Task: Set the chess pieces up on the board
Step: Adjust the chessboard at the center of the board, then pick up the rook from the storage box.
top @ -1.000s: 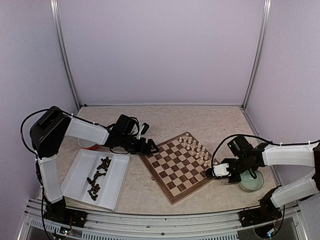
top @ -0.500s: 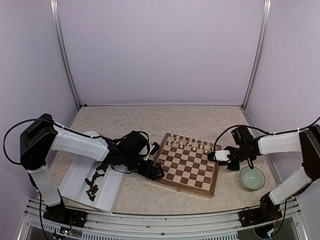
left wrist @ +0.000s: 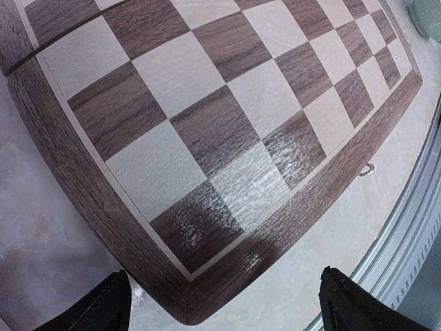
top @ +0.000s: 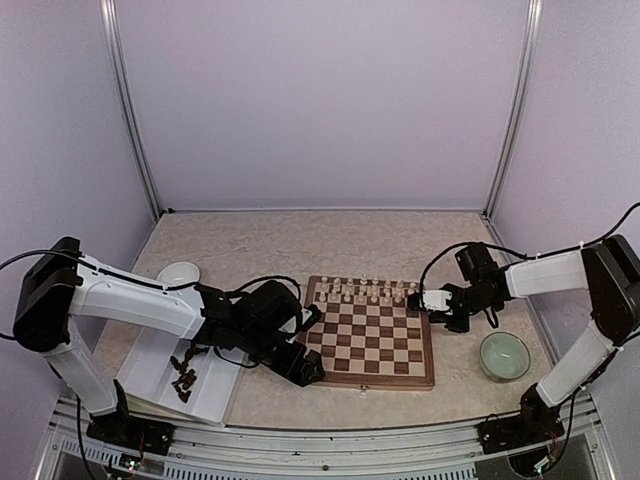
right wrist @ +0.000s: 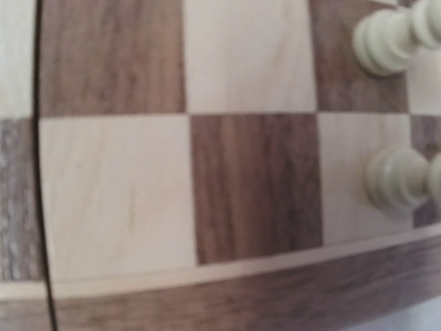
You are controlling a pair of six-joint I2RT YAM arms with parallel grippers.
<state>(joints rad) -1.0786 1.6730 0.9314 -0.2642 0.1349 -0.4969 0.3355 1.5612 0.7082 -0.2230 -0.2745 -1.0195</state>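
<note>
The board is filling almost the whole view at close range, its dark brown and cream squares running slightly blurred, with a thin pale line separating them from the brown frame that is crossing the bottom. Two cream-white pieces are standing at the right edge, the upper one on a dark square and the lower one on a cream square, both partly cut off. A thin dark seam is running down the left side.

Dark chess pieces clustered in tray, beside flat checkered board.
</note>
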